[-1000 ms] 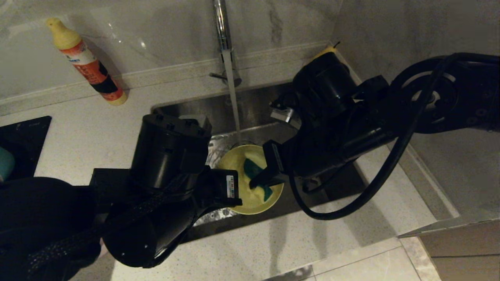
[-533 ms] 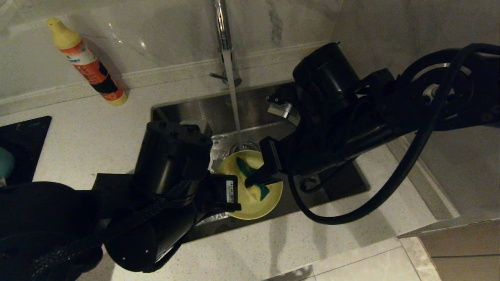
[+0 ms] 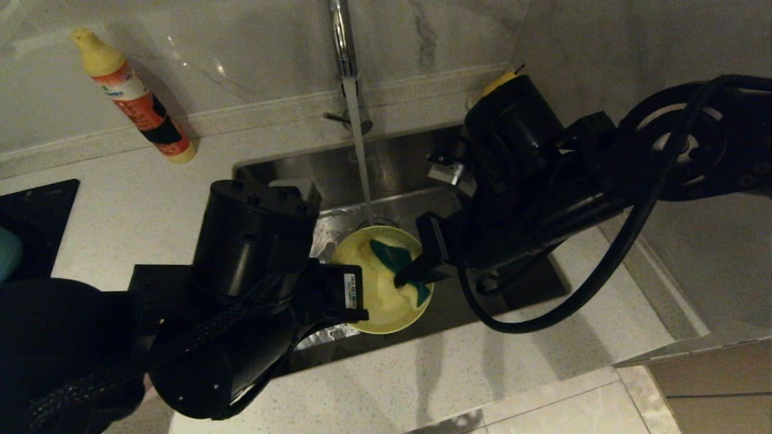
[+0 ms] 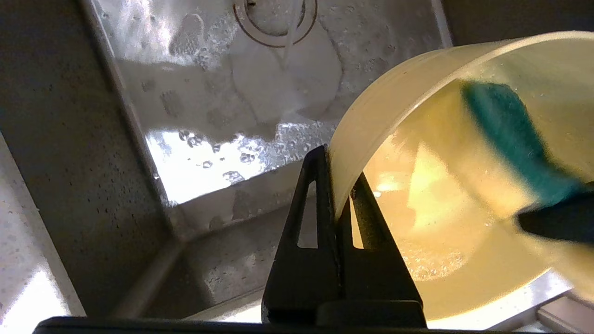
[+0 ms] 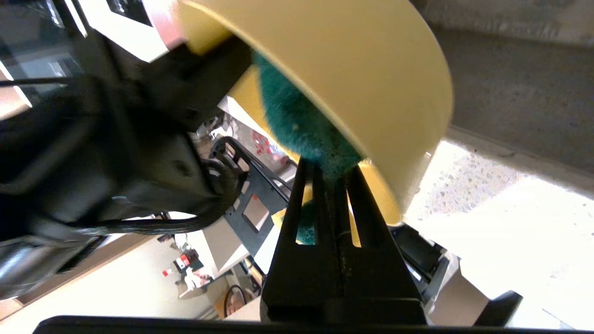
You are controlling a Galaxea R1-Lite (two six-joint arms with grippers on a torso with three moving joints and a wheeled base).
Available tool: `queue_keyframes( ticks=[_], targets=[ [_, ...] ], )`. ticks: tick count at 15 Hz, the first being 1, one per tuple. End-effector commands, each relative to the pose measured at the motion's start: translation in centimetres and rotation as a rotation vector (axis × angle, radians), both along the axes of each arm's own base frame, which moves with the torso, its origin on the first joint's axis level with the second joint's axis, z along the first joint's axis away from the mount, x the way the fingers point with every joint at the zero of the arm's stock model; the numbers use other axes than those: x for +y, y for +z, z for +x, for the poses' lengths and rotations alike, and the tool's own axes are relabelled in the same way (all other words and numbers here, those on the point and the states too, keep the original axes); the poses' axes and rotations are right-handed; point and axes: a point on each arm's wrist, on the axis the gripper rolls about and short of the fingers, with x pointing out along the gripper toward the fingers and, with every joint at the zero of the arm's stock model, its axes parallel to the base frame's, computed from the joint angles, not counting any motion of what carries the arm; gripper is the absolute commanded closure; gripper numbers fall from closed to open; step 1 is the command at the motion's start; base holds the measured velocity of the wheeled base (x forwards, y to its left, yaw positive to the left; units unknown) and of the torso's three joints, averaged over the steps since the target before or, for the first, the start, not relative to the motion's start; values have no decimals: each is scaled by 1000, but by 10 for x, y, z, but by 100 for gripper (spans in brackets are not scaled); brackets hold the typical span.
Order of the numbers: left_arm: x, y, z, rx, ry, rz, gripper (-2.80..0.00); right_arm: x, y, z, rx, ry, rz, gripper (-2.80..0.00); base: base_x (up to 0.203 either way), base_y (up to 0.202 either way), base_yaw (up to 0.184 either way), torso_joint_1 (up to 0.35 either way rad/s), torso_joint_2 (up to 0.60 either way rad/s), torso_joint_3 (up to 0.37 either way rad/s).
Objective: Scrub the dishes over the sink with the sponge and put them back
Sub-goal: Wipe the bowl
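A yellow bowl hangs tilted over the sink, close to the stream from the tap. My left gripper is shut on the bowl's rim, one finger inside and one outside, as the left wrist view shows at the left gripper. My right gripper is shut on the sponge and presses its yellow face against the bowl's inside. In the right wrist view the sponge sits between the right gripper and the bowl. Suds lie in the bowl.
An orange bottle with a yellow cap stands at the back left of the counter. A black hob lies at the left, with a light blue rounded thing at the edge. Water runs onto the drain strainer. Pale counter fronts the sink.
The right gripper carried the sponge a little left across the bowl's inside, then back right. The left gripper and bowl shifted slightly and stay over the sink.
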Motion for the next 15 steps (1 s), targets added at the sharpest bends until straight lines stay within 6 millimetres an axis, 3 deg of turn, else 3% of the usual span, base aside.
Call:
queue_keyframes(
  ticks=[1,6,9,15],
  targets=[
    [1,3,0,-9,4,-11,0,3,-4,-5,19,16,-12,0,0,0,0,0,0,0],
    [-1,-2,1,5,3,0,0,21,-6,-22,20,86,-14,0,0,0,0,0,0,0],
    [0,-7,0,17,0,12,0,24,-2,-19,4,84,1,0,0,0,0,0,0,0],
    [2,-5,-1,10,2,2,0,-4,18,-9,-35,12,37,0,0,0,0,0,0,0]
  ],
)
